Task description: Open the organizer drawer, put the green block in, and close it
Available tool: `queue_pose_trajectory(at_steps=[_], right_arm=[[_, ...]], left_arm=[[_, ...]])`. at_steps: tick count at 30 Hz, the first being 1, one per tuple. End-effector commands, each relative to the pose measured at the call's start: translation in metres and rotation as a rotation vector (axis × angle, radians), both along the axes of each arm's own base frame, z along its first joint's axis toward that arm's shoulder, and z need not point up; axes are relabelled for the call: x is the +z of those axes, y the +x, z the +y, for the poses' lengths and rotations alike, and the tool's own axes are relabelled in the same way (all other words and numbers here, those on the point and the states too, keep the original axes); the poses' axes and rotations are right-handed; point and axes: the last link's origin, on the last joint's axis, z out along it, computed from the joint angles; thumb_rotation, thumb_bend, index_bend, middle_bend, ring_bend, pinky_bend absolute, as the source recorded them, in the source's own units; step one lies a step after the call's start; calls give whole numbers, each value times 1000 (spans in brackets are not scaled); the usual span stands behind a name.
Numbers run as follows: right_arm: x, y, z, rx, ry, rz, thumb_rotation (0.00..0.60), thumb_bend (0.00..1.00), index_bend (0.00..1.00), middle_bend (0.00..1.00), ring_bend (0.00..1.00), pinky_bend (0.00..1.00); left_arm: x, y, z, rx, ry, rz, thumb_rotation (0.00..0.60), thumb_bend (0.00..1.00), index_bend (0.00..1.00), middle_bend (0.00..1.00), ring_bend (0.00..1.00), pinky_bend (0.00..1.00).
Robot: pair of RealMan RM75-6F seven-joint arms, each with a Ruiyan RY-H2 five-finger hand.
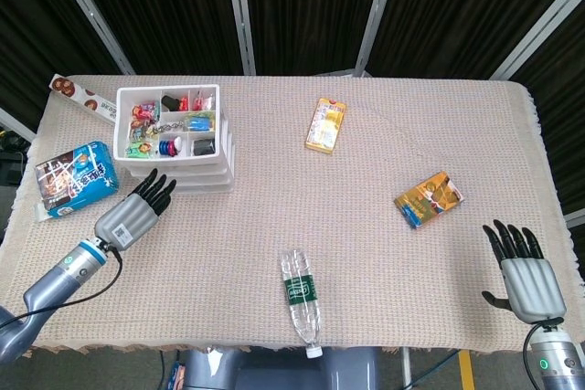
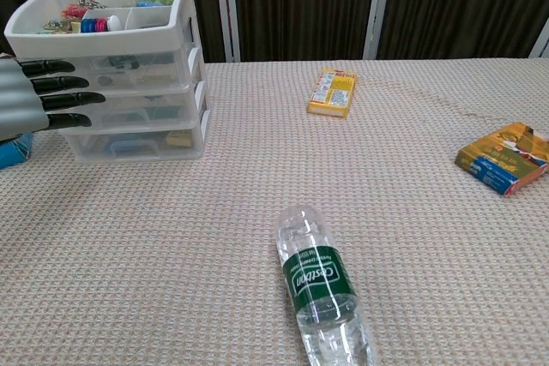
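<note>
The white organizer (image 1: 174, 139) (image 2: 129, 83) stands at the far left of the table, its clear drawers all pushed in flush. A dim greenish shape, likely the green block (image 2: 124, 63), shows through the top drawer's front. My left hand (image 1: 135, 212) (image 2: 34, 96) holds nothing. Its fingers are stretched out straight and reach the drawer fronts at the organizer's left side. Over the table's near right corner my right hand (image 1: 521, 271) stays flat with fingers spread and nothing in it. The chest view does not show it.
A water bottle (image 1: 300, 299) (image 2: 322, 289) lies at the near middle. A yellow box (image 1: 325, 124) (image 2: 333, 92) lies at the far middle and an orange box (image 1: 429, 198) (image 2: 506, 158) to the right. A blue snack bag (image 1: 75, 178) and a cookie pack (image 1: 82, 96) lie left of the organizer.
</note>
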Motion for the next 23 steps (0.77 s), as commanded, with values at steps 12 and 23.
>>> queue_pose_trajectory(at_steps=[12, 23], right_arm=[[1, 0, 0, 3, -11, 8, 600, 0, 58, 0, 0, 0], [2, 0, -1, 1, -19, 4, 600, 0, 58, 0, 0, 0]], left_arm=[[48, -14, -102, 303, 125, -760, 600, 83, 0, 0, 0, 0], [67, -49, -134, 418, 222, -938, 600, 0, 0, 0, 0, 0]])
